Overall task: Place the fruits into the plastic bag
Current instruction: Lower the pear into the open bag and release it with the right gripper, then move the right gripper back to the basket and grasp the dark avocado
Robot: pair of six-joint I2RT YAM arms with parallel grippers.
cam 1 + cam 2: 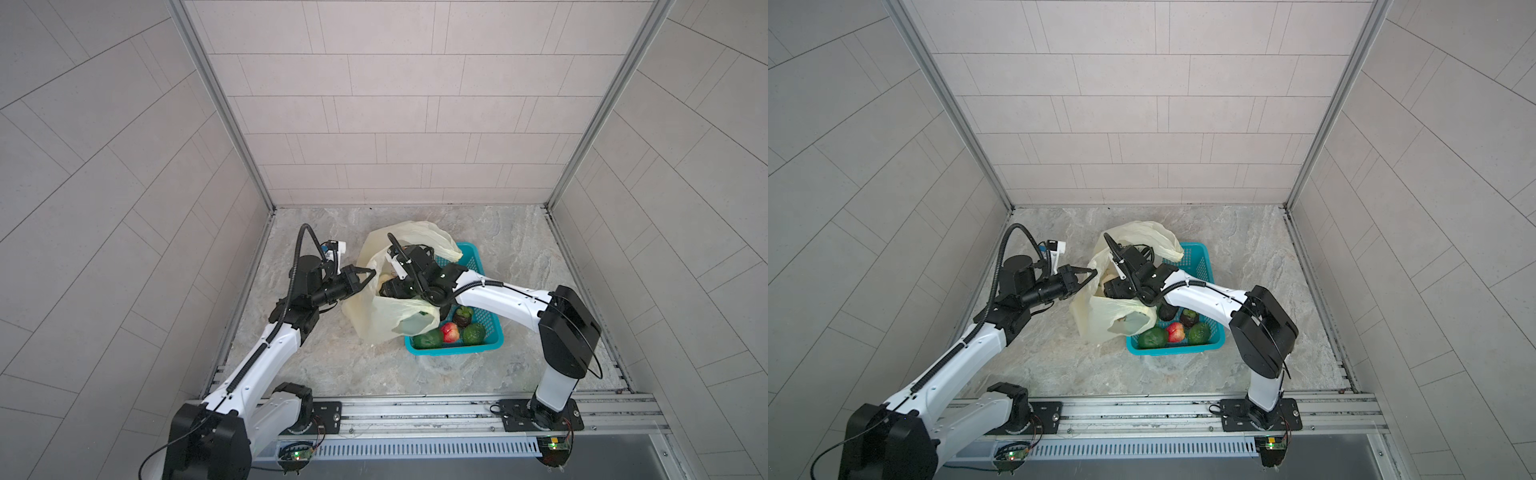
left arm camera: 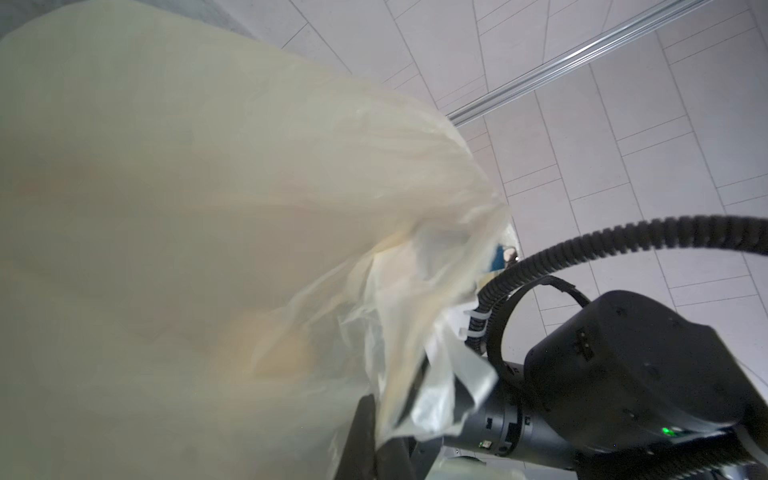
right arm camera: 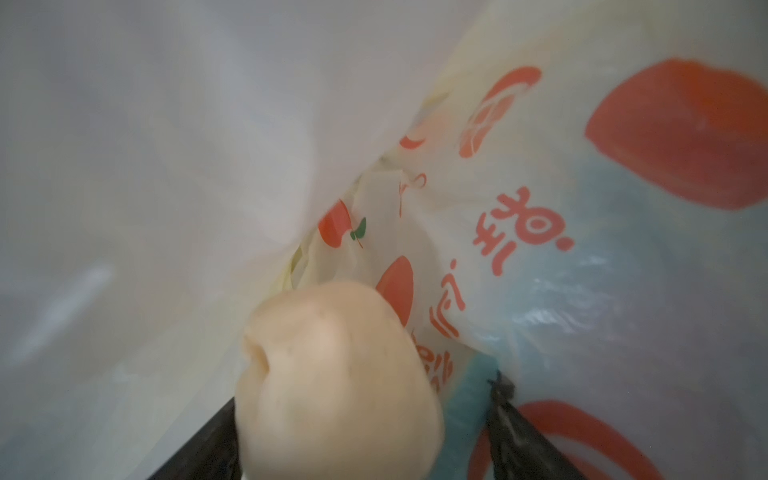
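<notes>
The plastic bag (image 1: 382, 320) (image 1: 1100, 320) stands open beside the teal basket, thin and cream-yellow. My left gripper (image 1: 371, 272) (image 1: 1094, 272) (image 2: 376, 419) is shut on the bag's rim film (image 2: 407, 374) and holds that side up. My right gripper (image 3: 365, 440) reaches down into the bag's mouth, its tips hidden in both top views. Its jaws are open around a pale peach-coloured fruit (image 3: 336, 382), with a gap at one finger (image 3: 515, 432). Red prints show on the bag wall (image 3: 540, 291). A smooth green fruit (image 1: 428, 339), a red apple (image 1: 450, 332), a bumpy avocado (image 1: 474, 333) and a dark purple one (image 1: 462, 316) lie in the basket.
The teal perforated basket (image 1: 457, 351) (image 1: 1175, 351) sits right of the bag, partly under my right forearm (image 1: 498, 299). Another dark avocado (image 1: 1168, 311) lies by the bag's edge. Tiled walls close the marble floor on three sides; a metal rail (image 1: 415, 411) runs along the front.
</notes>
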